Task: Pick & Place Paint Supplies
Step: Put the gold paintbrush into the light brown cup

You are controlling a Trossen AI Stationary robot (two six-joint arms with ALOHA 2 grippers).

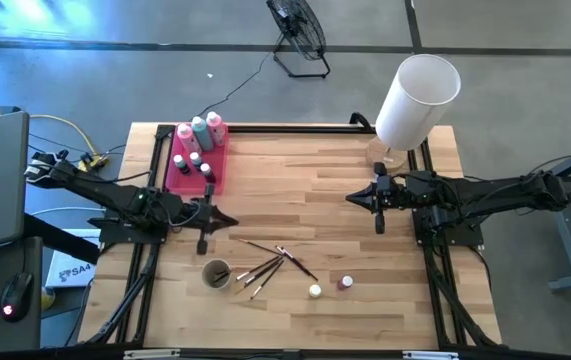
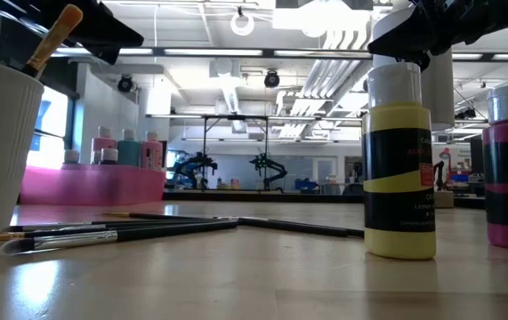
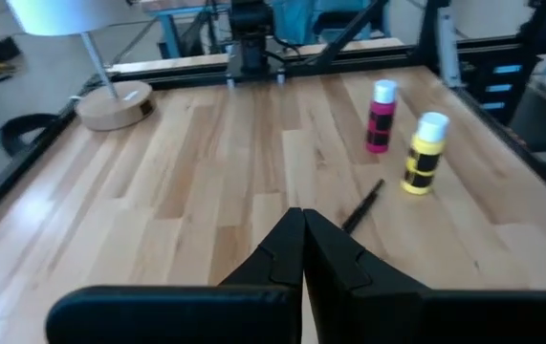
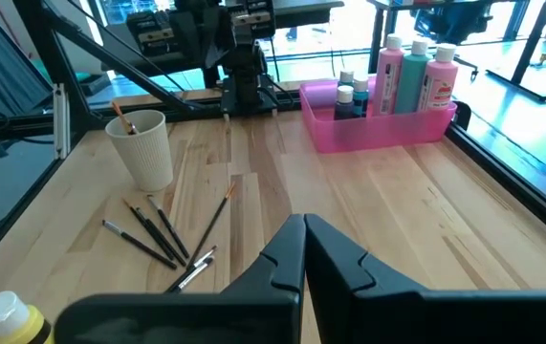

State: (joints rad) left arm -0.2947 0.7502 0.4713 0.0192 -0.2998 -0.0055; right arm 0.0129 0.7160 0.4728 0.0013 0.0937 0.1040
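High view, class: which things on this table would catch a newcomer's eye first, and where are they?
The pink tray of squeeze bottles at the far left of the table stands out first, with the big white lampshade at the far right corner. At the near edge, thin brushes lie scattered beside a white cup, with two small paint bottles to their right.

Grey floor (image 1: 485,60), black fan (image 1: 298,30), bright ceiling lights (image 2: 325,13).
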